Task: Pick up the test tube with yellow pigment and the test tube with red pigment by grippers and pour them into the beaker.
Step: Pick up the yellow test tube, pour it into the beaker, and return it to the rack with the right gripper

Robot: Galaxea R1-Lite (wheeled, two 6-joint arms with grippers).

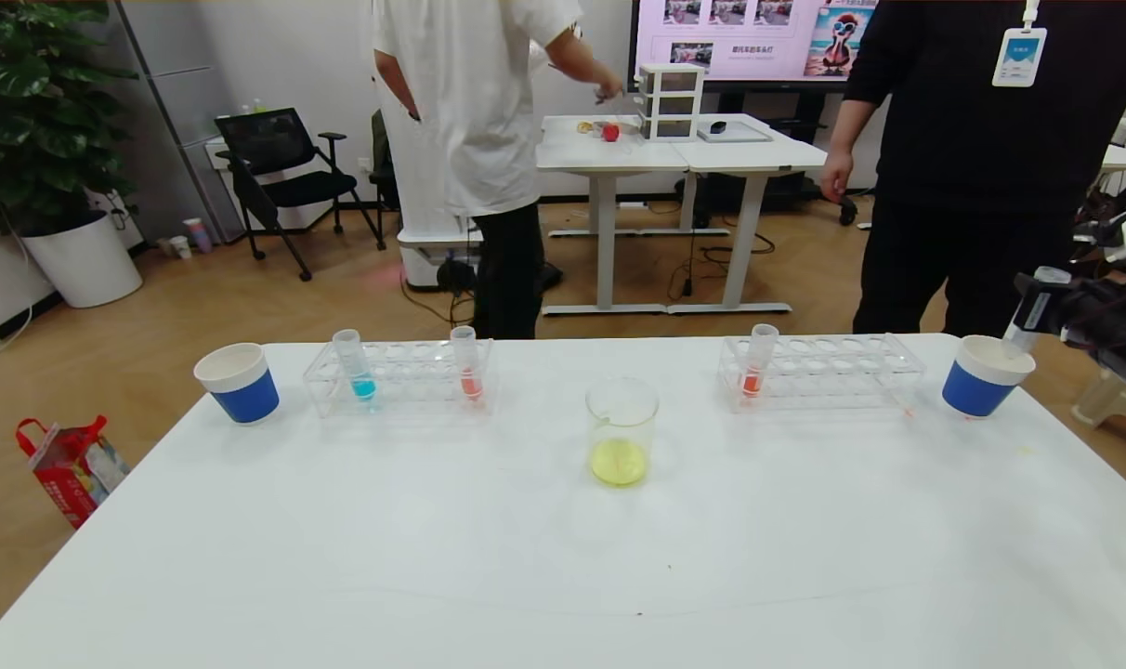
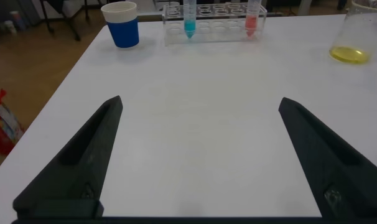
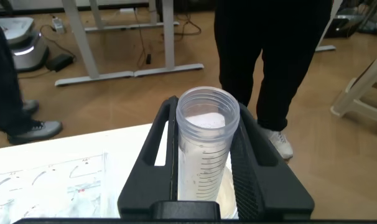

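The clear beaker [image 1: 621, 418] stands mid-table with yellow liquid in its bottom; it also shows in the left wrist view [image 2: 356, 31]. My right gripper [image 1: 1037, 316] at the far right is shut on a clear, empty-looking test tube [image 3: 204, 155], held upright with its lower end in the right paper cup [image 1: 983, 376]. The salmon-red tube [image 1: 468, 372] stands in the left rack [image 1: 400, 376], also seen in the left wrist view [image 2: 252, 18]. My left gripper [image 2: 200, 101] is open and empty, low over bare table near the front left; it is out of the head view.
A blue-liquid tube [image 1: 357, 367] shares the left rack. A more orange-red tube [image 1: 756, 367] stands in the right rack [image 1: 818, 372]. Another paper cup [image 1: 238, 381] sits at the far left. Two people stand behind the table.
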